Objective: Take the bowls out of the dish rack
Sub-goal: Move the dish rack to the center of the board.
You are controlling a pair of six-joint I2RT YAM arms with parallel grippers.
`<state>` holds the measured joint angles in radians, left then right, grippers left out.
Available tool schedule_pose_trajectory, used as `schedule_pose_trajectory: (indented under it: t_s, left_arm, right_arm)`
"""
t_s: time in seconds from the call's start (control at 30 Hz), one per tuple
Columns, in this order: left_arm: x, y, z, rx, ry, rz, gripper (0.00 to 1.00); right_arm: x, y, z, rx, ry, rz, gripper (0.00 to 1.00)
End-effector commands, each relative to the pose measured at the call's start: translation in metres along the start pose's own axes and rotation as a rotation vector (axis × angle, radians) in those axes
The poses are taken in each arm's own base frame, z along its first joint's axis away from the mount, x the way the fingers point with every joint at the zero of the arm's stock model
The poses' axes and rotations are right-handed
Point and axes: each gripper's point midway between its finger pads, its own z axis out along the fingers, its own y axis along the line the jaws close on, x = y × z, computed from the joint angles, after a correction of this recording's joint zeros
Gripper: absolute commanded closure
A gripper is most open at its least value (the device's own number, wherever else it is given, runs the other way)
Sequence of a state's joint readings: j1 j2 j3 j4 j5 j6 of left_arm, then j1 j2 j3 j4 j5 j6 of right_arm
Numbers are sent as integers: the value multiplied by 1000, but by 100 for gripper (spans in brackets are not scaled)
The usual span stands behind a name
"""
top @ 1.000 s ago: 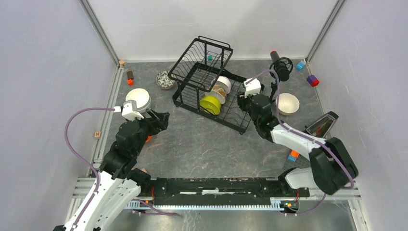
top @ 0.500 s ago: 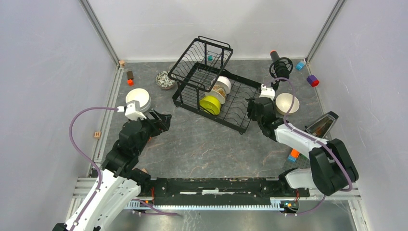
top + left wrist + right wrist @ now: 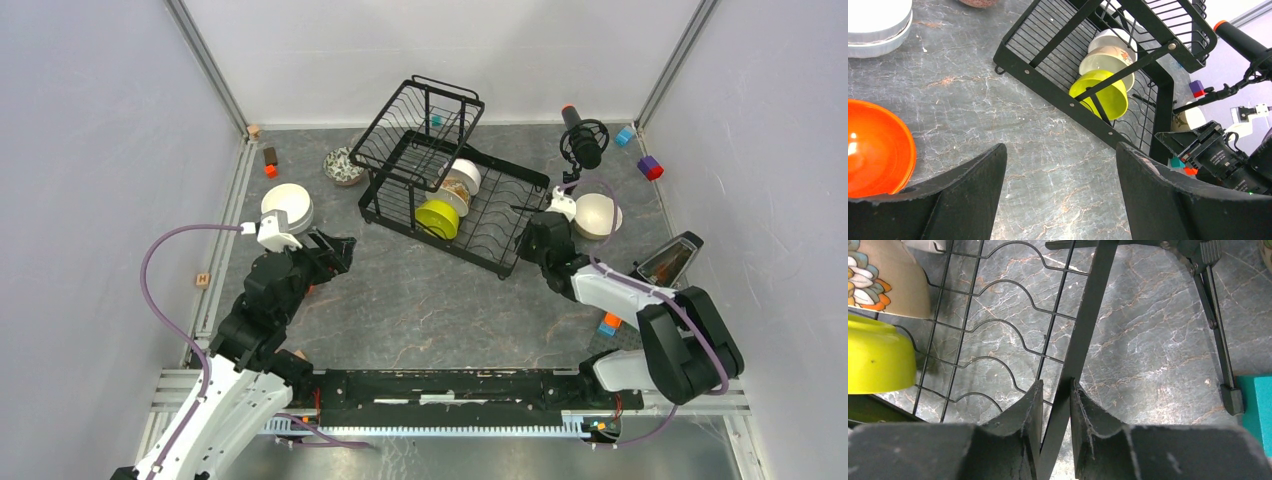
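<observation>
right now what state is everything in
dish rack, upright, three bowls in its lower tray
lime green bowl, on edge in the rack
beige bowl, on edge behind it
white bowl, on edge, rearmost
orange bowl, upright on the table
stacked bowls, upright on the table
left gripper, open, empty
right gripper, fingers close, rack bar in the gap, grip unclear

Black dish rack [image 3: 1048, 86]; lime bowl [image 3: 1108, 102]; orange bowl [image 3: 875, 147]; grey marbled table [image 3: 1038, 150].

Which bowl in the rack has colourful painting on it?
The beige bowl, the middle one of the three standing in the dish rack. The lime green bowl and the white bowl beside it are plain.
</observation>
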<state>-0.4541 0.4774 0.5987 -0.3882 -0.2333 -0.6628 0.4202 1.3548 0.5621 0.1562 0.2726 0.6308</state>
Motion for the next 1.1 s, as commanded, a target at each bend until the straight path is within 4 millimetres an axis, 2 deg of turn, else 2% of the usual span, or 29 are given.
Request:
schedule_pose_trajectory:
  t_s: [0.0,0.37,0.57,0.7,0.87,1.07]
  left_arm:
    - [-4,-7,0,29,-17,-35,15]
    - [4,-9,8,36,5,-70,17]
    - [-5,-38,8,195,-46,-152,17]
    - [-5,-51,6,295,-84,-112,17]
    - [17,-53,14,311,-89,-43,17]
    - [53,-65,34,278,-73,82,18]
  right_arm:
    - [28,3,-13,-65,90,56,76]
    - [55,21,-40,-156,134,156,76]
    - [66,25,-45,-169,149,164,70]
    - [65,22,-43,-164,143,124,60]
    - [66,16,-42,-153,140,45,46]
    - [63,13,-43,-156,130,6,44]
